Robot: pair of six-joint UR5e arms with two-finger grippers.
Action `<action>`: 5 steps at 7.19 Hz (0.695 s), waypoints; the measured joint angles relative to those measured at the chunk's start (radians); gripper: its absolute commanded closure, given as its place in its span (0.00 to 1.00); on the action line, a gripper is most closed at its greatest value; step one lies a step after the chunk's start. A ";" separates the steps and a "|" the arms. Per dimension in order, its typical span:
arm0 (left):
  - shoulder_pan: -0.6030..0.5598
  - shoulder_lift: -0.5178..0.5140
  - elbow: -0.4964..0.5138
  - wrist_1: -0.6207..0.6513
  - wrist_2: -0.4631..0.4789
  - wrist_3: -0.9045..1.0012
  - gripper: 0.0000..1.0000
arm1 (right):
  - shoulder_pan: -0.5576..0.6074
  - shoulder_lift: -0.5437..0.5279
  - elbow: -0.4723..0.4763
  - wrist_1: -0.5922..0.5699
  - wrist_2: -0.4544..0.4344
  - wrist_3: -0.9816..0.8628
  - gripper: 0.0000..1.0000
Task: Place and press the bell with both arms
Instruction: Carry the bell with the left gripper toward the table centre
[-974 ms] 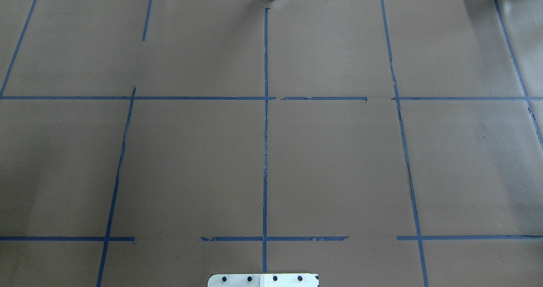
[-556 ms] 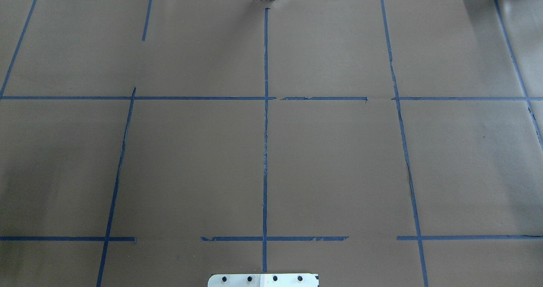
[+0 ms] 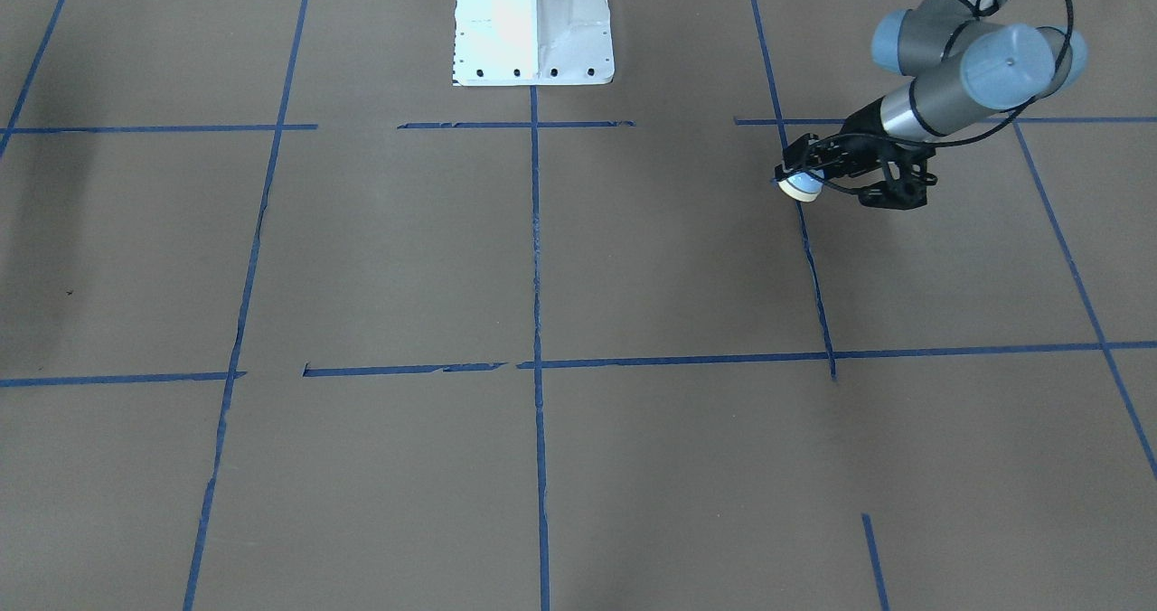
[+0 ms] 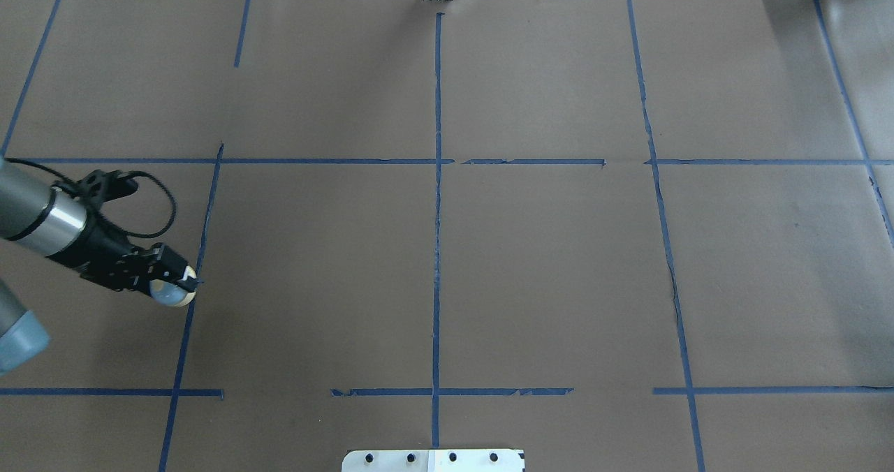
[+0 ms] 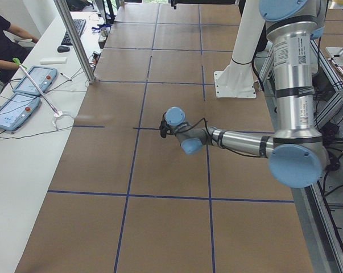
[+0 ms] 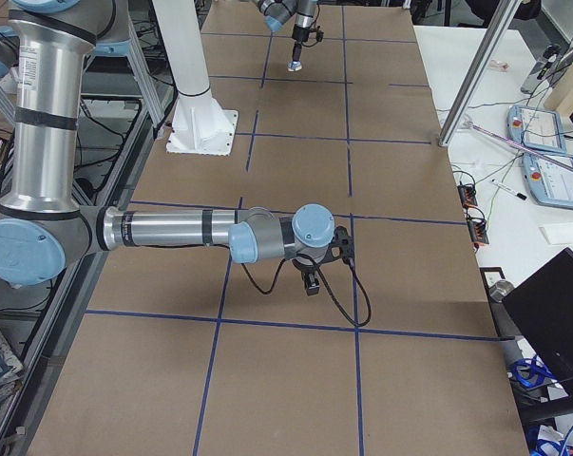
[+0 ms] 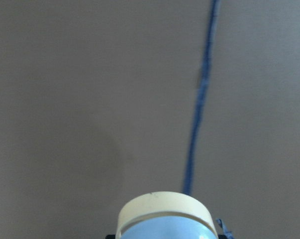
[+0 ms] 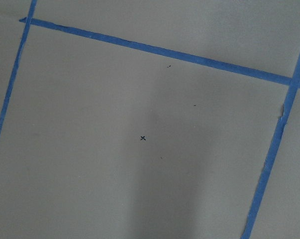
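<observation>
Left gripper has its fingers closed down on the bell, clamped on the blue dome. The bell's roughly upright, tilted a little: its axis runs along the gripper's, with the cream base ring facing out and down away from the wrist and the button end hidden back between the fingers. It hangs right beside the blue tape line and looks lifted off the brown table cover. Right gripper is well away from that tape line, pointing down, can't tell if it's open or closed
</observation>
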 measured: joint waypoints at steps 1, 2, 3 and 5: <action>0.011 -0.130 -0.005 0.153 0.047 -0.019 0.97 | 0.000 0.002 -0.011 0.003 -0.001 0.000 0.00; 0.030 -0.285 0.008 0.326 0.096 -0.016 0.98 | 0.000 0.004 -0.019 0.009 -0.002 0.001 0.00; 0.060 -0.409 0.046 0.432 0.160 0.006 0.97 | 0.000 0.006 -0.022 0.011 -0.002 0.001 0.00; 0.105 -0.603 0.261 0.491 0.248 0.062 0.97 | 0.000 0.010 -0.027 0.012 -0.002 0.002 0.00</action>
